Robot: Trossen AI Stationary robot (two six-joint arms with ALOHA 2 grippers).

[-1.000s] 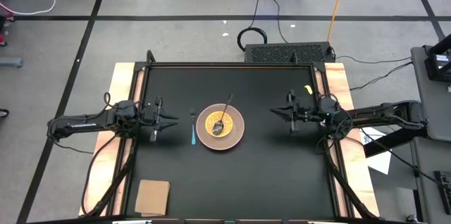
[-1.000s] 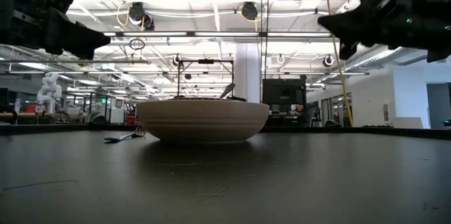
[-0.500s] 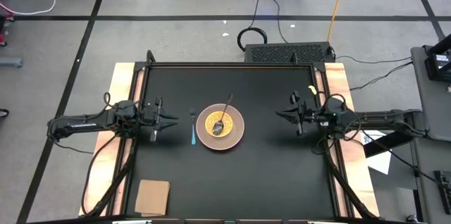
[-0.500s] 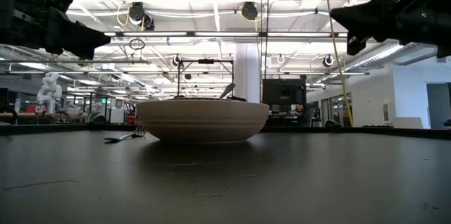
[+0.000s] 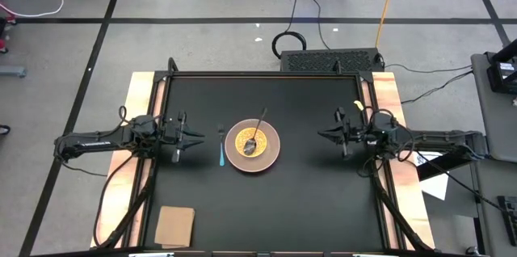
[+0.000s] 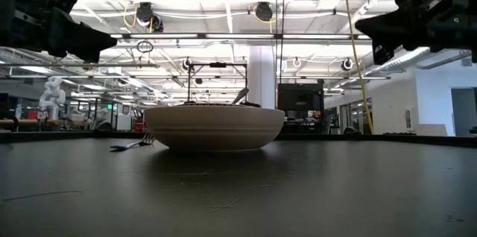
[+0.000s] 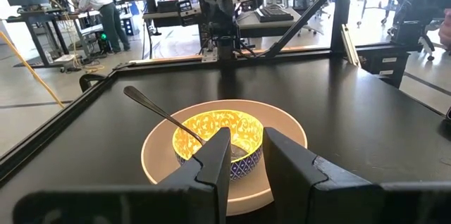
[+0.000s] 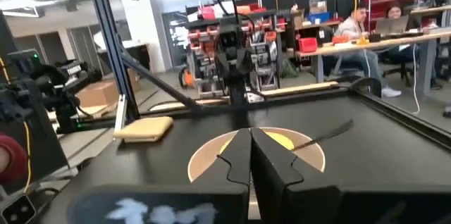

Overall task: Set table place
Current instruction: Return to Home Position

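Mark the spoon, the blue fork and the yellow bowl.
spoon (image 7: 156,110), left wrist view, on the handle.
blue fork (image 5: 222,150), high view, on the handle.
yellow bowl (image 7: 225,120), left wrist view, on the bare inner surface.

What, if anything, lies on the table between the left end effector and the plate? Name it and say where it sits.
Only the light-blue fork. It lies flat on the black table close beside the plate, on the side facing the left end effector. In the high view nothing else shows on that stretch.
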